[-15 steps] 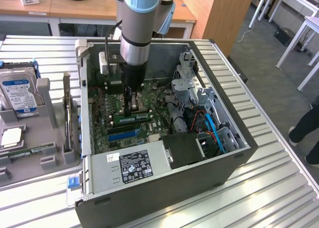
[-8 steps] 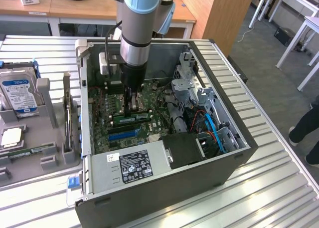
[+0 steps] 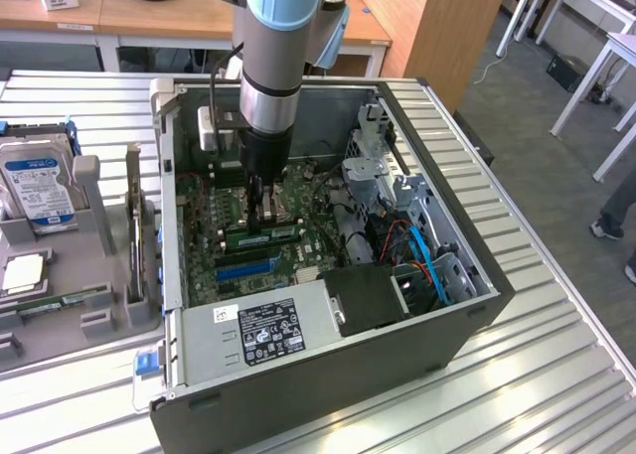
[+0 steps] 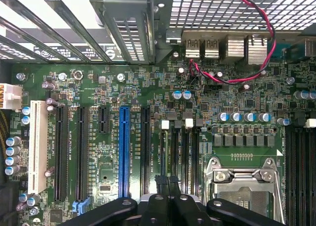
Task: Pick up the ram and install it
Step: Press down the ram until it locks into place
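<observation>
In the exterior view, the gripper (image 3: 266,216) is seen lowered into the open computer case (image 3: 467,325), its jaws closed together just above the ram (image 3: 260,233), which lies seated in a slot on the motherboard (image 3: 234,250). One hard drive (image 3: 38,181) is seen on the grey tray (image 3: 109,265) at the exterior view's left. In the wrist view, the gripper (image 4: 167,182) and one blue expansion slot (image 4: 123,152) are shown; the empty CPU socket (image 4: 242,189) is cut off.
</observation>
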Robot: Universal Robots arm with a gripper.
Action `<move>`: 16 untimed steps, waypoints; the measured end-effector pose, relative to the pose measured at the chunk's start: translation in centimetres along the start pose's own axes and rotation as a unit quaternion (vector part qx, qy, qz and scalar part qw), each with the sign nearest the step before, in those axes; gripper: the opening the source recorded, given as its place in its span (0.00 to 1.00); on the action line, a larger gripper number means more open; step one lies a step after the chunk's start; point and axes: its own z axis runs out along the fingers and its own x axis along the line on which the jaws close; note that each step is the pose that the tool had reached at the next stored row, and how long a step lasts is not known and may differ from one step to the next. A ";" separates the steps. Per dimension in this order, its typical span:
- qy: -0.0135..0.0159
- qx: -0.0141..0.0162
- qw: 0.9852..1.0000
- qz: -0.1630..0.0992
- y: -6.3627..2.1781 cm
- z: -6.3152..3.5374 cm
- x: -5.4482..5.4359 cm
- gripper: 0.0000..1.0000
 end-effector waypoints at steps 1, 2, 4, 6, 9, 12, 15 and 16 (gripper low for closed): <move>0.000 0.000 1.000 0.000 0.00 0.00 0.0 0.11; 0.000 0.000 1.000 0.000 0.00 0.00 0.0 0.11; 0.000 0.000 1.000 0.000 0.00 0.00 0.0 0.11; 0.000 0.000 1.000 0.000 0.00 0.00 0.0 0.11; 0.000 0.000 1.000 0.000 0.00 0.00 0.0 0.11; 0.000 0.000 1.000 0.000 0.00 0.00 0.0 0.11; 0.000 0.000 1.000 0.000 0.00 0.00 0.0 0.11; 0.000 0.000 1.000 0.000 0.00 0.00 0.0 0.11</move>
